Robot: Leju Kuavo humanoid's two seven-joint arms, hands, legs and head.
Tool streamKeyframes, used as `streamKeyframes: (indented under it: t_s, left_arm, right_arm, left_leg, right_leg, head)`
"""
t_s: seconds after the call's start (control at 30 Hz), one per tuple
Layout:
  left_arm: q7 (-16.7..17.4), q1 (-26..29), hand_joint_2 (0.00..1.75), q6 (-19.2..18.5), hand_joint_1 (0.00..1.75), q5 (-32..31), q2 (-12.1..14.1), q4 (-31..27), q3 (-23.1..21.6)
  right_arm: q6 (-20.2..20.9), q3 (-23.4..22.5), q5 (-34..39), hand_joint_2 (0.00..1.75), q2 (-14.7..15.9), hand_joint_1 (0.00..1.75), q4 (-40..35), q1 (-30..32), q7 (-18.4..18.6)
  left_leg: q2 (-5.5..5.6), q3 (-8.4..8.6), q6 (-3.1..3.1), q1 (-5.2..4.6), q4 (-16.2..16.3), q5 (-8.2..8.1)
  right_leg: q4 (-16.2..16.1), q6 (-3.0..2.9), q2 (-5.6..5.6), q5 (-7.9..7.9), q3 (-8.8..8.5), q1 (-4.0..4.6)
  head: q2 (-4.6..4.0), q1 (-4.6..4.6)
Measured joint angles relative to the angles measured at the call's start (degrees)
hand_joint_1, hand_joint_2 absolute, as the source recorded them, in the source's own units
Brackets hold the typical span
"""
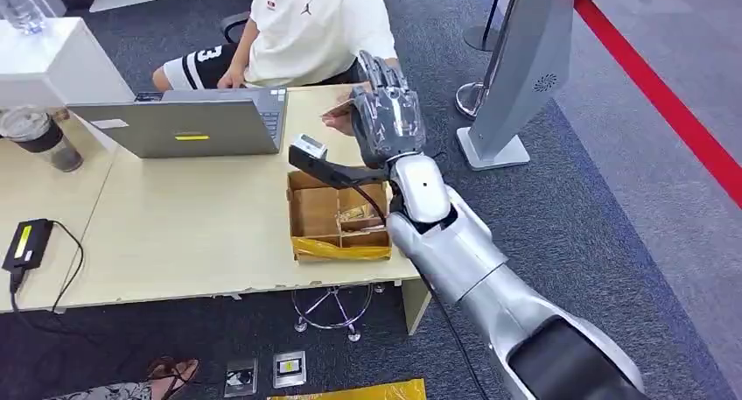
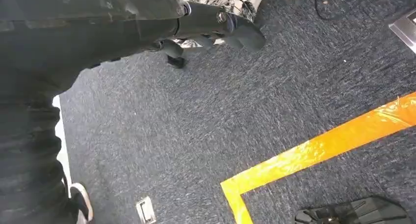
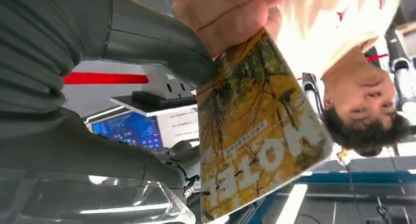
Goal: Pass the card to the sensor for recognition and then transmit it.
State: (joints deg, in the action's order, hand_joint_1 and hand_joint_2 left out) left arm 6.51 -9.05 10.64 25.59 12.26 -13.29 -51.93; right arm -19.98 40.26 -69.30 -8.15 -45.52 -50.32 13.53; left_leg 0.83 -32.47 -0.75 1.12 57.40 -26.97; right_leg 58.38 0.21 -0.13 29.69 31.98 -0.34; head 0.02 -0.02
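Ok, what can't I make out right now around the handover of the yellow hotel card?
- Head view: the yellow hotel card is hidden behind the raised right hand.
- Right wrist view: the person's hand is cut off by the picture edge, and whether the grey thumb presses the card is unclear.
- Left wrist view: the left hand is dark; its finger posture is unreadable.

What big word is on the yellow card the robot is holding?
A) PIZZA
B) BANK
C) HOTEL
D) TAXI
C: in the right wrist view the yellow card shows big white letters spelling HOTEL, while the right hand holds it and a person's hand touches its end.
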Motion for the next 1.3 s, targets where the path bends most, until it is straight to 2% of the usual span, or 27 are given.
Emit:
streamKeyframes:
  t_s: [0.3,0.33,0.37,0.5,0.67,0.83,0.93,1.03,1.17,1.23,1.3]
  left_arm:
    - [0.0,0.0,1.75,0.2,0.0,0.2,-0.1,0.0,-0.1]
    - [0.0,0.0,1.75,0.2,0.0,0.2,-0.1,0.0,-0.1]
    - [0.0,0.0,1.75,0.2,0.0,0.1,-0.1,0.0,-0.1]
    - [0.0,-0.1,1.75,0.2,0.0,0.0,-0.3,0.0,-0.4]
    - [-0.3,0.0,1.75,0.6,0.0,0.4,-0.3,0.0,-0.6]
    - [-0.6,0.2,1.75,0.7,0.0,0.8,-0.3,0.0,-0.6]
    - [-0.7,0.4,1.75,0.9,0.0,1.4,-0.3,0.0,-0.6]
    - [-1.1,1.1,1.75,1.0,0.0,2.4,-0.1,0.0,-0.6]
    - [-1.2,1.4,1.75,0.9,0.0,2.7,0.3,0.0,-0.6]
    - [-1.2,1.4,1.75,0.9,0.0,3.1,0.4,0.0,-0.6]
    - [-1.2,1.5,1.75,0.9,0.0,3.8,0.5,0.0,-0.6]
  right_arm:
    - [-0.1,0.4,-2.7,1.75,-0.5,1.75,6.4,-0.4,2.1]
    - [-0.3,0.4,-2.9,1.75,-0.5,1.64,6.7,-0.4,2.3]
    - [-0.4,0.4,-3.1,1.75,-0.5,0.0,7.1,-0.4,2.5]
    - [-1.2,0.4,-3.7,1.75,-0.2,0.0,8.2,-0.4,2.9]
    - [-5.0,-0.2,-2.8,1.75,0.2,0.0,8.4,-0.2,1.8]
    - [-5.2,-2.2,3.2,1.75,1.0,0.0,4.6,2.0,-4.4]
    - [-2.6,-2.9,4.4,1.75,2.0,0.0,-2.1,4.8,-7.3]
    - [4.6,-2.8,5.5,1.75,3.7,0.0,-14.8,9.3,-8.2]
    - [7.3,-2.8,5.7,1.75,5.3,0.0,-26.8,12.8,-8.2]
    - [8.6,-2.7,6.1,1.75,6.0,0.0,-30.9,14.0,-9.7]
    - [11.6,-2.5,6.4,1.75,6.9,0.0,-35.8,15.6,-11.5]
  left_leg:
    - [-0.01,0.04,0.0,0.0,0.0,0.0]
    - [-0.02,0.05,0.0,0.0,0.0,0.0]
    - [-0.03,0.05,0.0,0.0,0.0,0.0]
    - [-0.06,0.05,0.0,0.0,0.0,0.0]
    - [-0.06,0.05,0.0,0.0,0.0,0.0]
    - [-0.06,0.05,-0.01,0.0,0.0,0.0]
    - [-0.07,0.06,-0.01,0.0,0.0,-0.01]
    - [-0.06,0.05,-0.03,0.0,0.0,-0.03]
    - [-0.14,0.05,-0.02,0.0,0.0,-0.04]
    - [-0.13,0.06,-0.02,0.0,0.0,-0.04]
    - [-0.12,0.08,-0.02,0.0,0.0,-0.04]
  right_leg:
    - [0.0,0.0,0.05,-0.01,0.0,0.0]
    - [0.0,0.0,0.06,-0.01,0.0,0.0]
    - [0.0,-0.01,0.08,-0.01,0.0,0.0]
    - [0.0,-0.01,0.12,-0.01,0.01,0.0]
    - [0.0,-0.01,0.13,-0.01,0.02,0.0]
    - [0.0,-0.01,0.13,-0.01,0.02,0.0]
    - [0.0,-0.01,0.13,-0.01,0.01,0.0]
    - [0.0,-0.01,0.13,0.0,0.04,0.0]
    - [0.0,-0.02,0.16,0.01,0.07,0.0]
    - [0.0,-0.02,0.17,0.0,0.06,0.0]
    - [0.0,-0.02,0.16,0.0,0.04,0.0]
  head:
    - [0.0,-0.02]
    - [0.0,-0.02]
    - [0.0,-0.02]
    - [0.0,-0.02]
    - [0.0,-0.02]
    - [0.0,0.0]
    - [0.0,-0.04]
    - [0.0,0.02]
    - [0.0,-0.04]
    - [0.0,-0.04]
    - [0.0,-0.02]
